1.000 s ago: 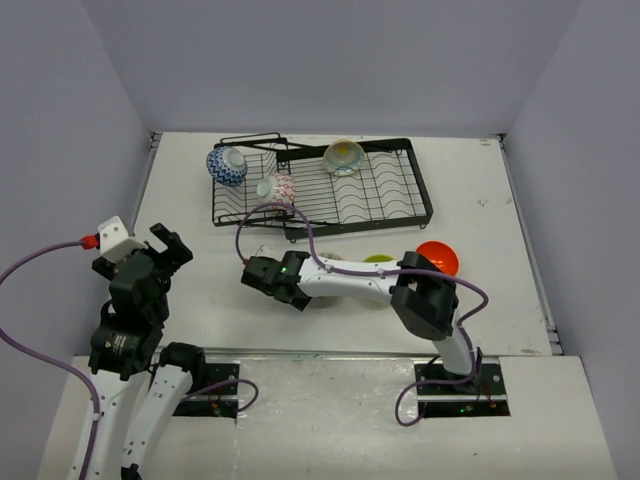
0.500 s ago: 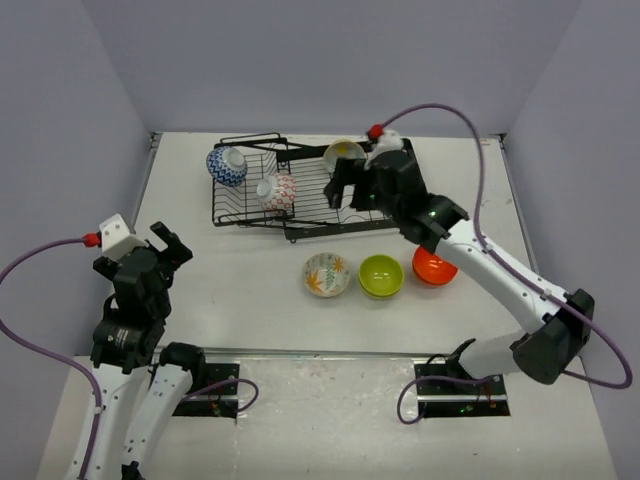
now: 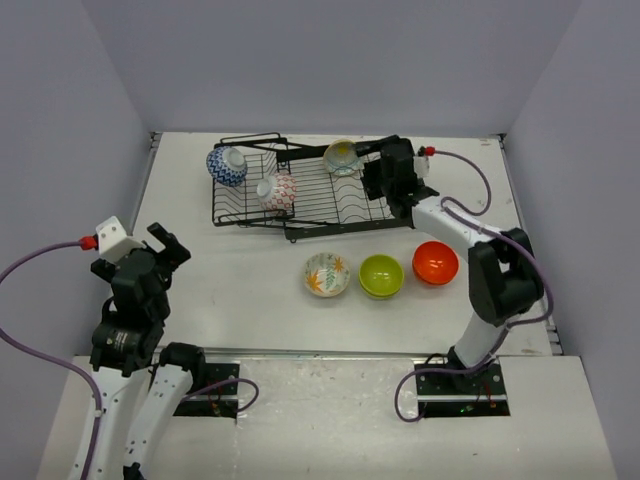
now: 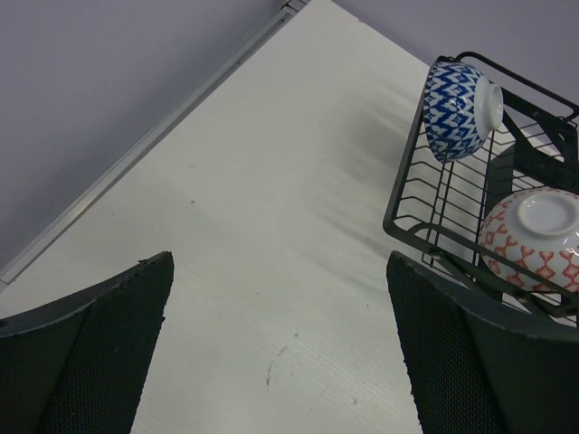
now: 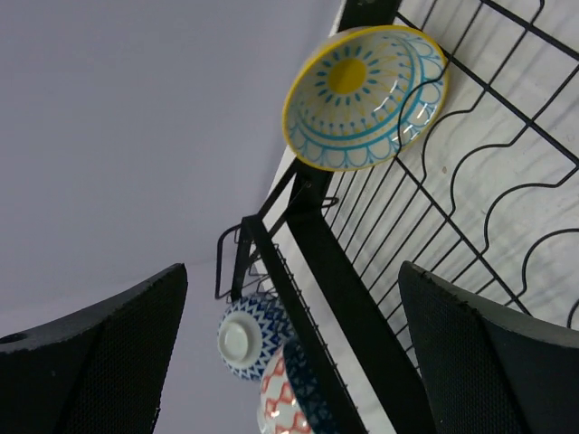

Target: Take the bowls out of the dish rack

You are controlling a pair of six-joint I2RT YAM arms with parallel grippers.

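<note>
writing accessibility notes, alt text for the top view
The open right gripper hovers over the rack beside a cream bowl. A blue bowl and red bowl sit at its left end; leaf-patterned bowl, green bowl and orange bowl sit on the table in front.

Bright, even, diffuse light fills all three views. Seen from above, the dish rack (image 3: 320,195) throws only a faint, soft shadow close under itself on the white table (image 3: 250,270). In the left wrist view, blurred grey shadow streaks lie beside the rack. In the right wrist view, thin wire shadows fall beneath it.
</note>
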